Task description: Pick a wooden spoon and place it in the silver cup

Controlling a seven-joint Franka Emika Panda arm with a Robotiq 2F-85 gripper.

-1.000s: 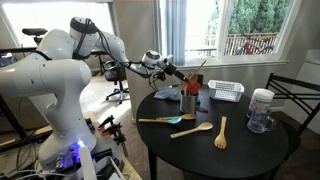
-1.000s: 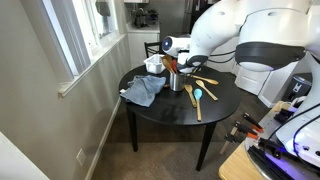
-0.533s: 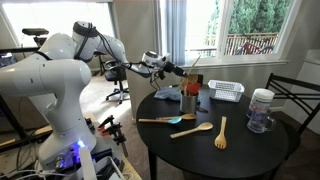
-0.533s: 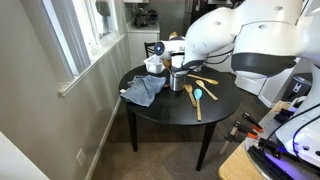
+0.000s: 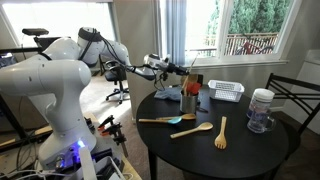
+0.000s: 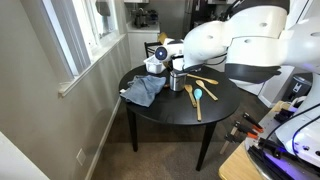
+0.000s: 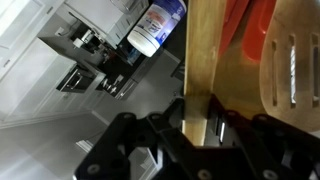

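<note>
Wrist view shows the gripper (image 7: pixel 203 113) clenched on the spoon (image 7: pixel 205 50), whose broad wooden handle runs up between the dark fingers (image 7: pixel 176 112); a jar (image 7: pixel 155 25) and a slotted spatula (image 7: pixel 290 70) lie beyond it. In an exterior view the arm (image 5: pixel 60 60) reaches out from its white base, elbow raised, forearm stretched nearly level towards the table (image 5: pixel 250 150), with the gripper (image 5: pixel 166 67) pointing sideways over the table. The spoon (image 5: pixel 186 68) juts out from it at a steep tilt, its lower end down in the cup among the other utensils. The cup stands upright on the table beside a grey cloth (image 5: pixel 168 93). In an exterior view the bulky arm (image 6: pixel 235 45) looms over the table, and the cup (image 6: pixel 177 82) sits just below the wrist.
</note>
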